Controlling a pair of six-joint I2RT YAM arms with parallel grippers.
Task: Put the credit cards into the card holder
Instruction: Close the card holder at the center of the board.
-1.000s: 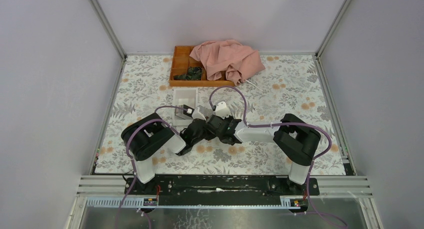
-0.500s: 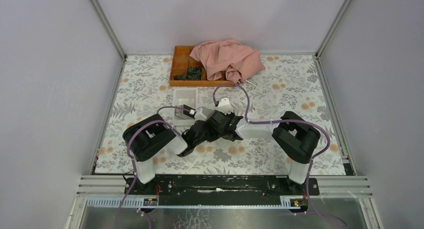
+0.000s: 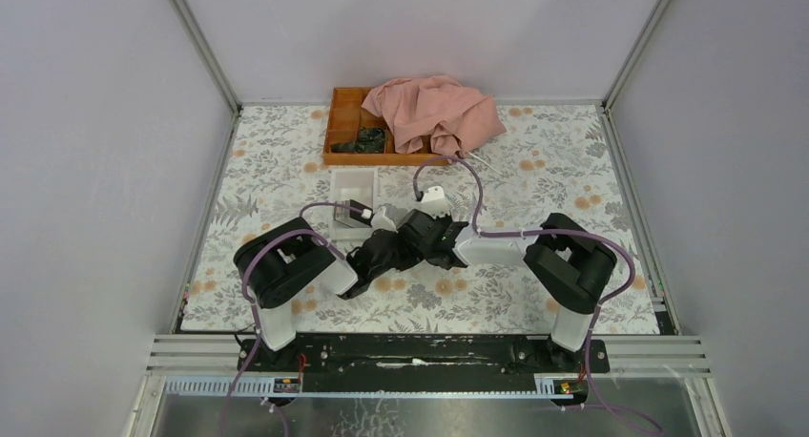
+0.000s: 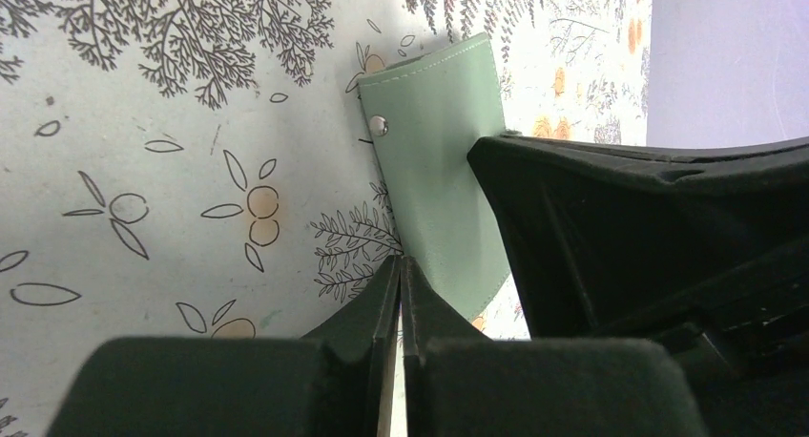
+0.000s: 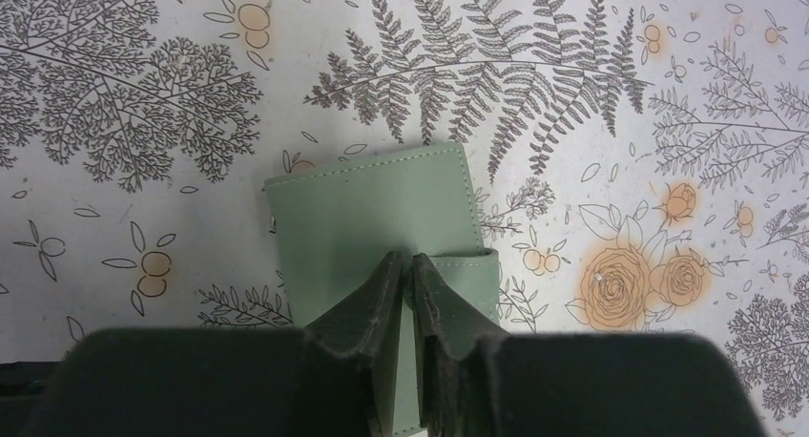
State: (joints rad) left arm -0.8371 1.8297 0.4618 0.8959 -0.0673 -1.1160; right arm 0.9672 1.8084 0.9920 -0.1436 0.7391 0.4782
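Top view: floral worktop. An orange tray sits upper centre against the back wall, with a pink cloth heaped over its right part. A white box lies just below the tray, apart from it. Both arms reach inward; the left gripper and right gripper meet at frame centre in one dark cluster, just right of the box, and what lies under them is hidden here. Left wrist view: the holder lies flat on the worktop, grey-green and closed, running from upper centre down to mid frame, with a metal stud near its upper left edge. Left jaws are together, their tips at the holder's lower left edge. The right gripper's black body covers the holder's right side. Right wrist view: the holder fills mid frame, with a stitched tab at its lower right. Right jaws are almost together with a thin slit between them showing green, tips on the holder's middle. Cannot tell whether they pinch anything.
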